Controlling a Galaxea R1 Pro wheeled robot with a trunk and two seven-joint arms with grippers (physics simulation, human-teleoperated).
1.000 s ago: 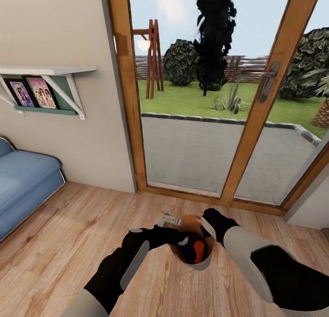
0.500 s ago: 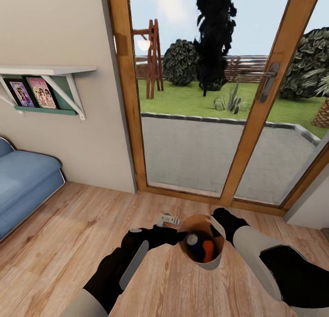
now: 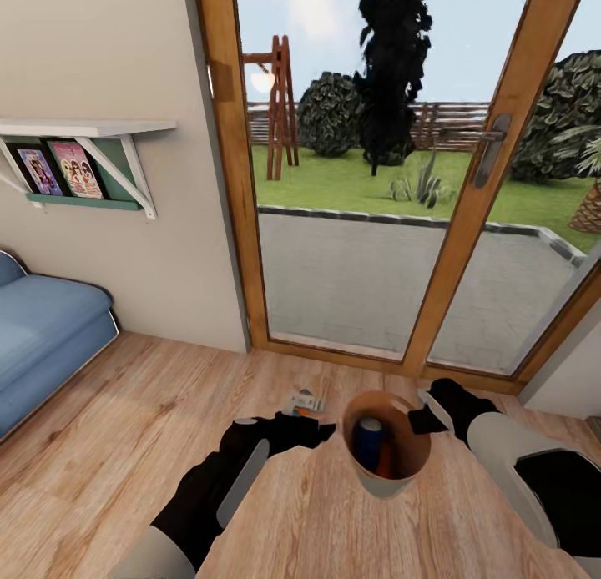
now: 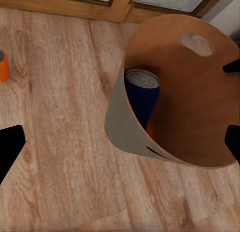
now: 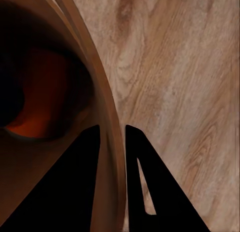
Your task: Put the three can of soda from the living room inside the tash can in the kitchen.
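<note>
The tash can (image 3: 376,477), grey outside and wood-toned inside, hangs tilted over the plank floor in front of me. My right gripper (image 3: 421,419) is shut on its far-right rim, and its fingers (image 5: 85,157) straddle the wall (image 5: 107,122). Inside the bin stand a dark blue can of soda (image 3: 367,440) (image 4: 142,91) and an orange one (image 3: 386,460). Another orange can (image 3: 302,403) (image 4: 2,65) lies on the floor just beyond my left gripper (image 3: 325,433). That gripper is open and empty, just left of the bin, and one fingertip (image 4: 10,149) shows at each side edge of its picture.
Wood-framed glass doors (image 3: 455,229) to a garden stand straight ahead. A blue sofa (image 3: 46,345) sits at the left, under a wall shelf (image 3: 83,130) with pictures. Open plank floor (image 3: 125,412) lies between the sofa and me.
My right arm has carried the bin to the right, away from the left gripper. The left arm and the can on the floor have stayed put.
</note>
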